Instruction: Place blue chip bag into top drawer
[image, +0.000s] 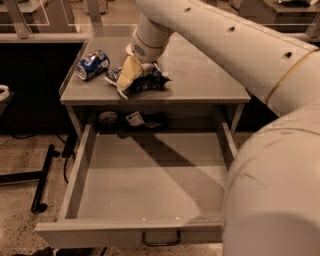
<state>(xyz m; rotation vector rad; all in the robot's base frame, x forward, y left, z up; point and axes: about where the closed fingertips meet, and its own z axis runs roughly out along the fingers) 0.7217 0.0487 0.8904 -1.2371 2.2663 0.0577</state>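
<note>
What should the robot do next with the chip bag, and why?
Probably grasp and lift the blue chip bag: the end effector is right at it, the bag lies on the tabletop, and the top drawer stands open below.

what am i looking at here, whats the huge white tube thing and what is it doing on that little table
The white tube is a robot's arm, seen very close, so it fills the right side of the picture. There is only one picture, taken by a camera looking down over the arm; where the camera is mounted does not show.

At the arm's far end is its hand, the yellowish part. It is over a crumpled blue chip bag lying on the small grey table. Whether the hand has actually gripped the bag, I cannot tell. A blue soda can lies on its side to the left of the bag.

Under the table top, a wide shallow drawer is pulled out towards the camera, with a small loop handle on its front. The bag is not in it yet.
</note>
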